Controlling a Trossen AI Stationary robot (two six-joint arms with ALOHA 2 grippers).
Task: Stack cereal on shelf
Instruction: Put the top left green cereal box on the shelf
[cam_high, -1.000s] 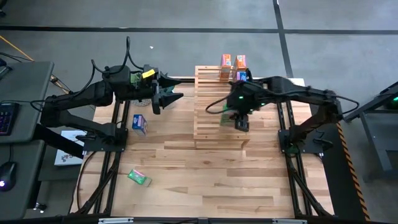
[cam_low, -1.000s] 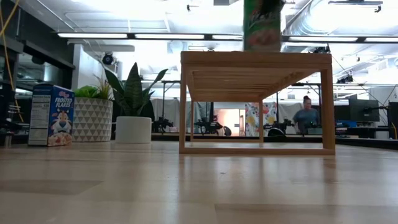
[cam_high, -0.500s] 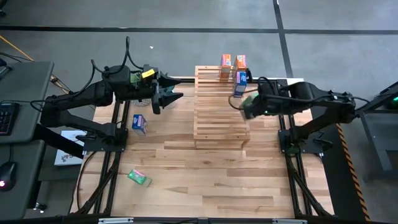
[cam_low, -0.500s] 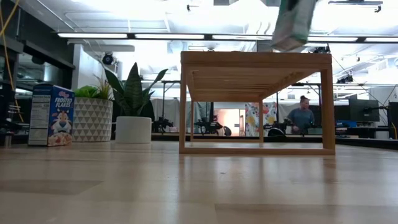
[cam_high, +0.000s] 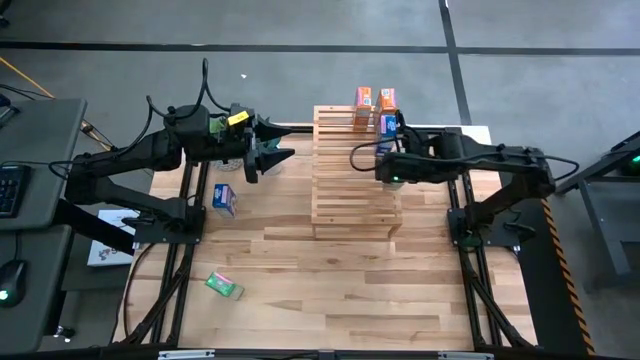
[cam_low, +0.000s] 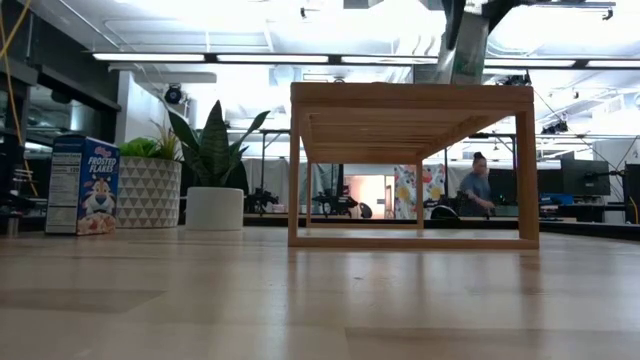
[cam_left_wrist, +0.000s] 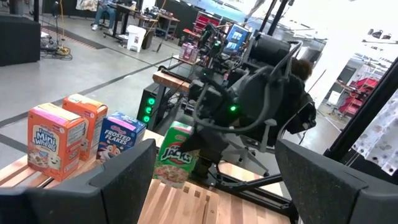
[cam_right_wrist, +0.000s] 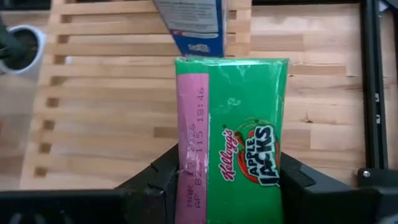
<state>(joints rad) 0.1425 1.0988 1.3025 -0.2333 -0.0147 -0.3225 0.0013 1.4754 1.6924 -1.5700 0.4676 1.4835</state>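
Note:
The shelf (cam_high: 350, 175), a light slatted wooden rack, stands in the middle of the table. Two orange cereal boxes (cam_high: 374, 99) and a blue one (cam_high: 386, 124) stand upright on its far end. My right gripper (cam_right_wrist: 229, 180) hangs over the shelf's right side, shut on a green cereal box (cam_right_wrist: 239, 143), which also shows in the low view (cam_low: 467, 48). My left gripper (cam_high: 284, 155) hovers open and level just left of the shelf, holding nothing. Another blue box (cam_high: 224, 198) and a green box (cam_high: 224, 286) lie on the tabletop at the left. My right gripper pinches the green box between its two fingers at the end nearest the wrist: one finger (cam_right_wrist: 160, 177) beside the pink side panel (cam_right_wrist: 190, 168), the other (cam_right_wrist: 297, 179) at the opposite edge. The fingers slant down from above. The box hangs almost upright, clear of the shelf top.
Two potted plants (cam_low: 205, 170) stand beyond the table's far left part, with a tall blue box (cam_low: 83, 185) beside them. A person (cam_low: 478, 185) sits in the room far behind the shelf. Bare tabletop (cam_high: 330, 290) lies near the front edge.
My right gripper has rolled its wrist and carried the green box from the shelf's middle toward the shelf's right side. The box tilted on the way and has turned about: the low view now shows its narrow side, near upright.

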